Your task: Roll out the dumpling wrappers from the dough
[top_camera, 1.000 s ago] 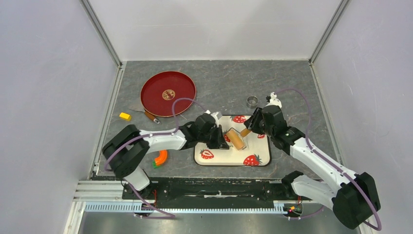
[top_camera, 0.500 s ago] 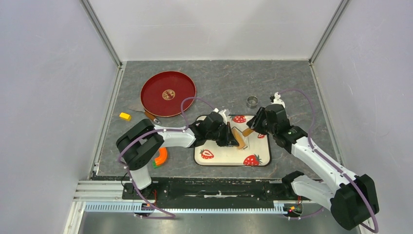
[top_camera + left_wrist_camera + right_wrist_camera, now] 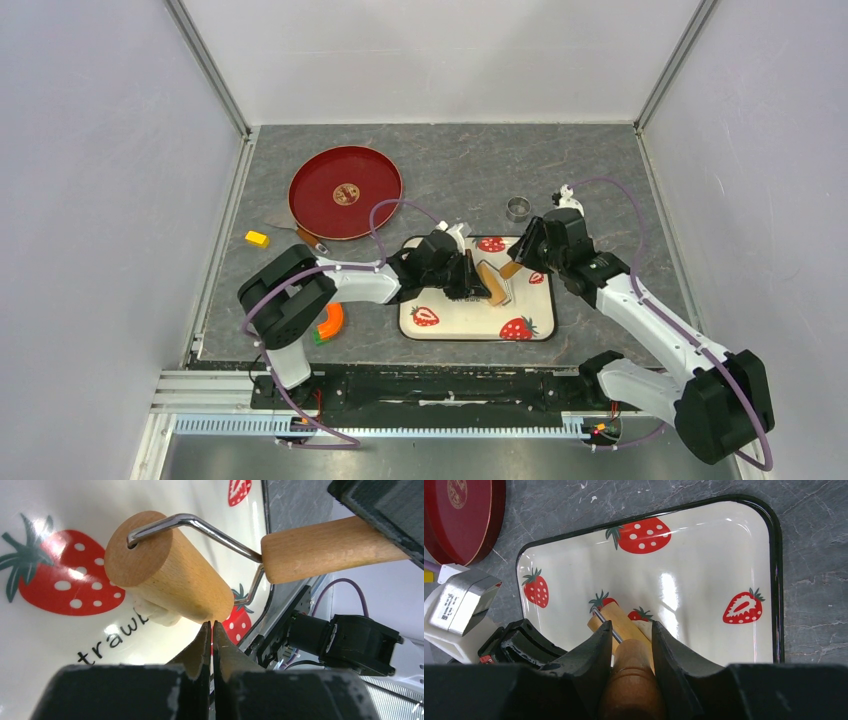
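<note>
A tan wooden roller (image 3: pixel 490 283) rests on the strawberry tray (image 3: pixel 450 322), and my right gripper (image 3: pixel 631 630) is shut on its wooden handle (image 3: pixel 631 680). A small pale cream lump of dough (image 3: pixel 152 612) lies under the roller's drum (image 3: pixel 170 575); it also peeks out beside the drum (image 3: pixel 643 626) in the right wrist view. My left gripper (image 3: pixel 210 625) is shut and empty, with its tips at the lower end of the drum. The dumpling wrappers are out of view.
A red round plate (image 3: pixel 345 192) sits at the back left, with a brown-handled tool (image 3: pixel 310 240) at its near edge. A small metal ring (image 3: pixel 518 208) stands behind the tray. A yellow block (image 3: pixel 257 238) and an orange-green piece (image 3: pixel 328 325) lie at the left.
My left gripper has moved a little to the right beside the roller and kept its jaws shut. The right gripper keeps its hold on the handle, barely shifted.
</note>
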Motion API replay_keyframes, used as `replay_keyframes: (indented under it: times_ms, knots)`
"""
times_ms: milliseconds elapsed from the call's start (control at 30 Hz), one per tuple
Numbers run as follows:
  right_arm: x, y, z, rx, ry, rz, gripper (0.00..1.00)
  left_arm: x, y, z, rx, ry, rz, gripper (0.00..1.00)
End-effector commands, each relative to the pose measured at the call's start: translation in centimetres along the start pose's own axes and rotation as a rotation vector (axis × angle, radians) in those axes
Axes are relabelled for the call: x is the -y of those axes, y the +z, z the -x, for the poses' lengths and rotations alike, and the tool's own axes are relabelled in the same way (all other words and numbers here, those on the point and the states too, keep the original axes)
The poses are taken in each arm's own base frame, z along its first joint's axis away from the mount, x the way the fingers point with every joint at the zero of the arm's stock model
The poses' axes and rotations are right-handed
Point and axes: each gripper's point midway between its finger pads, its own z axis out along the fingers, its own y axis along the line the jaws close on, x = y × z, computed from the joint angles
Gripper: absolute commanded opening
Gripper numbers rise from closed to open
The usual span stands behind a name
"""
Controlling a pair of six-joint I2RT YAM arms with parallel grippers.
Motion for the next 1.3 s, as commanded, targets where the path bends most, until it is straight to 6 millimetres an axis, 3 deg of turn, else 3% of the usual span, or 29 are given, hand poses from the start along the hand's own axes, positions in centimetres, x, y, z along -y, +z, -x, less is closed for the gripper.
replay_keyframes:
  times_ms: [0,167,500,833,1000,1133,1267]
  knots:
    - [1.1,-0.1,1.4,0.041,-0.042,-0.055,0.0,1.4,-0.2,1.3,0.08,0.016,-0.079,0.06]
    - [1.8,0.2,1.4,0.031,-0.052,-0.078,0.0,1.9,-1.2,1.9,0.127,0.043,-0.102,0.09]
    - [1.9,0.4,1.1,0.007,-0.054,-0.068,0.0,-0.9,0.8,0.9,0.082,0.013,-0.011,0.08]
    - [0.4,-0.3,3.1,0.022,-0.03,-0.013,0.0,-3.1,1.4,0.3,0.074,-0.003,0.061,0.07]
    - [-1.2,-1.4,4.8,0.046,-0.024,0.03,0.0,-3.9,1.5,0.1,0.066,-0.004,0.096,0.07]
    - [-3.6,-3.2,6.5,0.072,-0.014,0.11,0.0,-3.5,1.2,0.4,0.069,0.013,0.091,0.07]
    - [-5.1,-4.7,8.0,0.102,-0.004,0.155,0.0,-0.3,-0.5,1.6,0.1,0.061,0.006,0.14]
